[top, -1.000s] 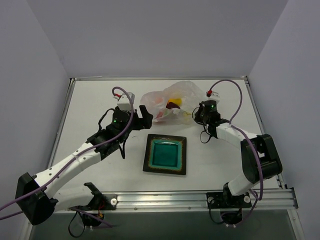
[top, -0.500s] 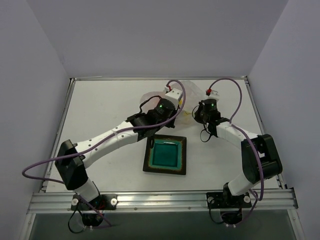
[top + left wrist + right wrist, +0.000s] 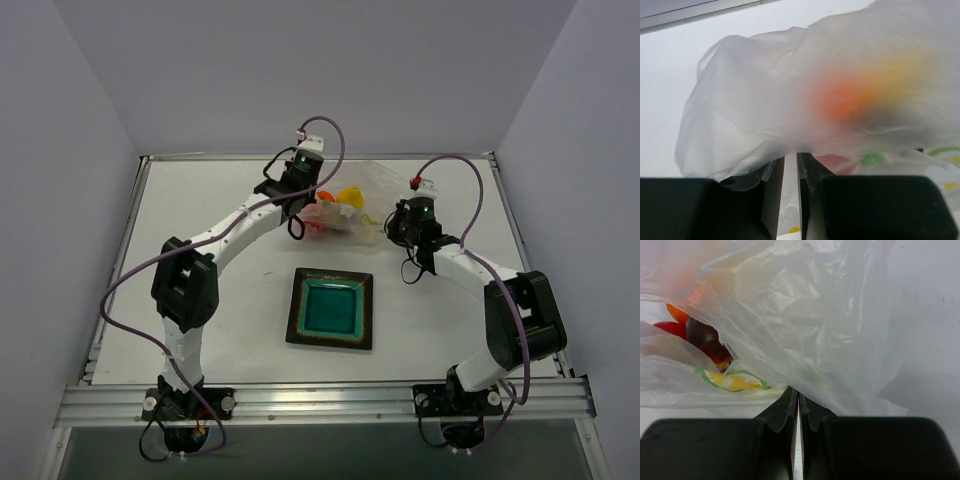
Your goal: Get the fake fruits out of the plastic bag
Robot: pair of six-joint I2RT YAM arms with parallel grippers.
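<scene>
Top external view: the bag [image 3: 352, 208] lies on the far part of the surface [image 3: 200, 235], beyond the plate [image 3: 293, 312], with its long axis running left to right. 1 arm stands at each end. The left arm [image 3: 240, 222] reaches the bag's far-left corner, and the right arm [image 3: 462, 265] meets its right edge, so the bag lies between the 2 sets of jaws. The fruits are all inside the film, bunched in the left half. The yellow fruit [image 3: 350, 194] and orange fruit [image 3: 326, 193] lie closest to the left jaws, with a red fruit [image 3: 316, 214] just below them.

Left wrist view: the left jaws are closed to a narrow slit, with a fold of film apparently nipped in it. The bag billows above, and orange and yellow blurs show through it up and to the right.

Right wrist view: the right jaws are pressed almost together, and the film runs down into their tips, so they appear to pinch the bag. A dark red fruit [image 3: 705, 339], a bright red one [image 3: 669, 328] and an orange one [image 3: 678, 313] sit up and to the left, well apart from these tips.

The bag's mouth cannot be located with certainty. As a judgement, the fruits lie nearer the left arm, so any tipping must send them away from the 2 pinched ends.
</scene>
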